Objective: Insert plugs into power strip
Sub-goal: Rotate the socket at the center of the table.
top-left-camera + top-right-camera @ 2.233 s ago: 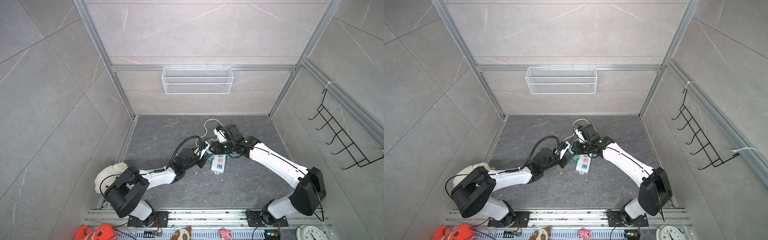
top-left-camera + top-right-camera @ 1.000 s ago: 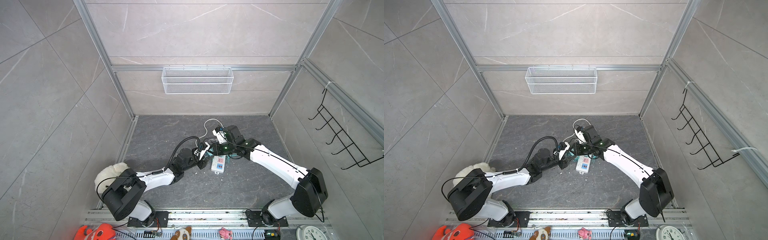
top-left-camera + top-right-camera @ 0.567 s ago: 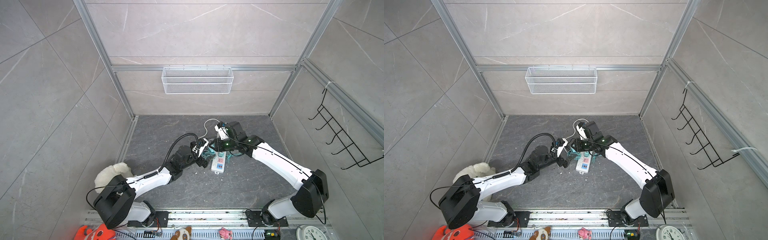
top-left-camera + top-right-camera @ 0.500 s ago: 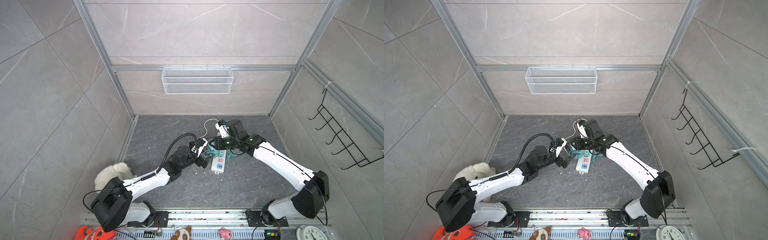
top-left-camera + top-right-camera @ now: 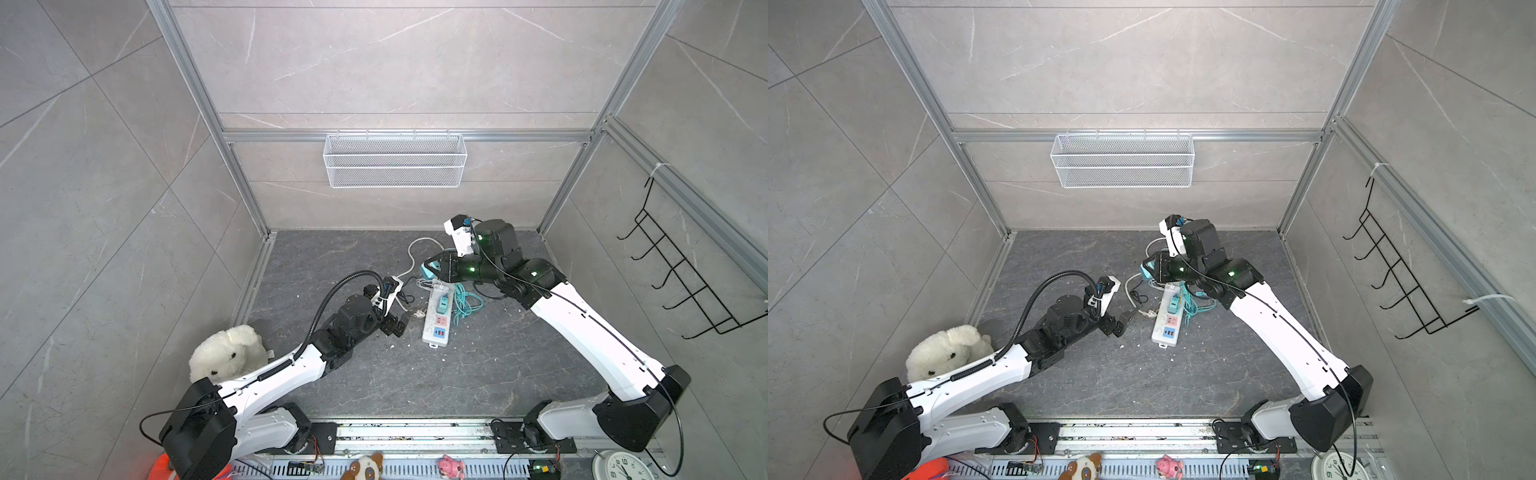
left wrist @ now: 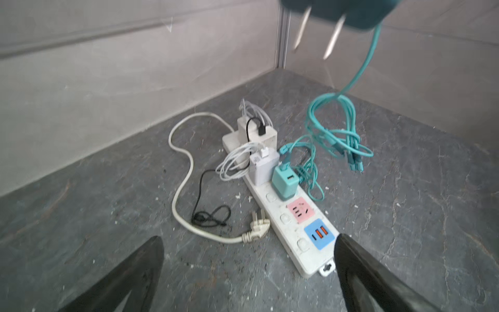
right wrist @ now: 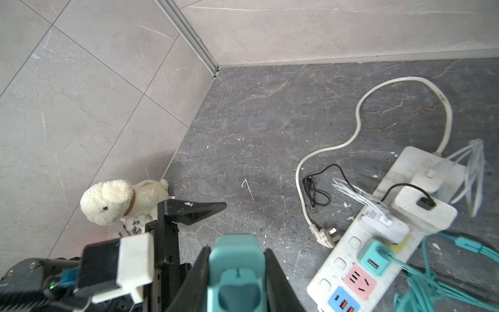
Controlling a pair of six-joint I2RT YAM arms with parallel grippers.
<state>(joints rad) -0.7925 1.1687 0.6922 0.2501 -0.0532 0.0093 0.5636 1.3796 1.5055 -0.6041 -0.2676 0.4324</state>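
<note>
My right gripper (image 5: 431,268) pinches the teal plug (image 7: 237,270), prongs down, above the power strip's (image 6: 277,208) far end, so the free pink socket (image 6: 300,210) lies back toward me along the strip; my left gripper (image 6: 247,237) hangs spread, empty, beside its near end

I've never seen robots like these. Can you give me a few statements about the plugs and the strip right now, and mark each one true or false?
1. The right fingers grip a teal plug in the air. True.
2. The left fingers are closed on a white plug. False: they are wide open and empty.
3. The pink socket on the power strip is free. True.
4. No teal plug is in the strip yet. False: a second teal plug already sits beside the pink socket.
5. The strip's own pronged cord plug is in a wall outlet. False: it lies loose on the floor.
</note>
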